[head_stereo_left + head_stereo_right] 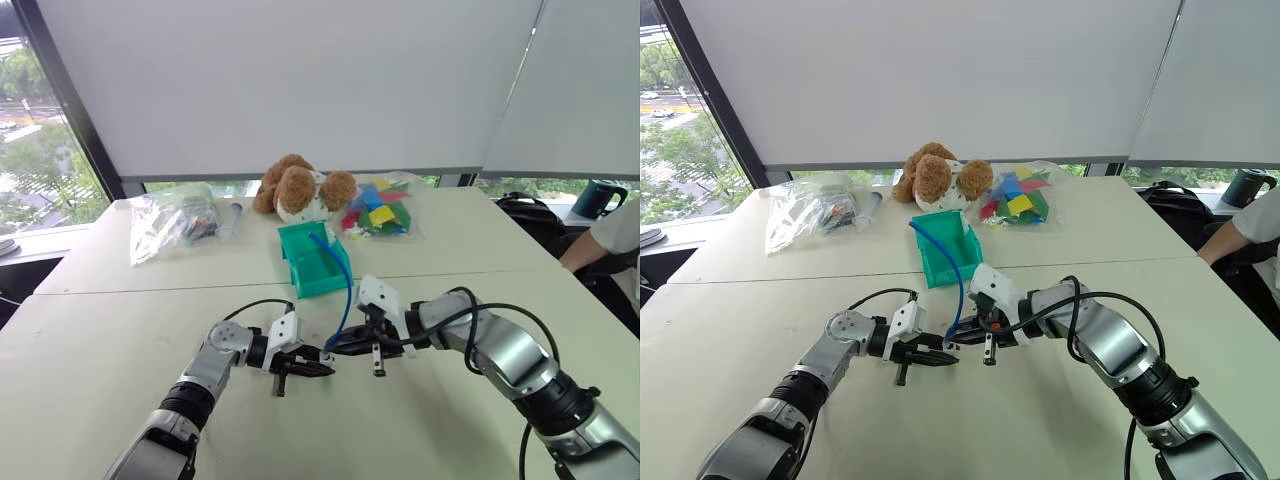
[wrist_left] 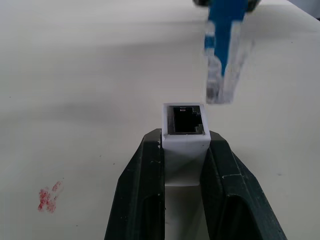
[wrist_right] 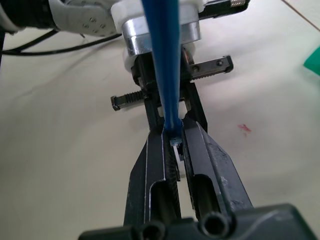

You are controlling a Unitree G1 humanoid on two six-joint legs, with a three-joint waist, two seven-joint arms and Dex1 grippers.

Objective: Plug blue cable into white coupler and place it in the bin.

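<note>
Boxy white coupler faces clear plug of glossy blue cable.

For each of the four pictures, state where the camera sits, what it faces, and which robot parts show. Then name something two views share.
Left eye and right eye: on the head, looking down over the table; both arms, bin.
Left wrist: along the left gripper, clamping the white coupler.
Right wrist: along the right gripper, pinching the blue cable.
Shared: both wrist views show the cable.

one blue cable, one white coupler, one bin, two clear bags, one teddy bear
</note>
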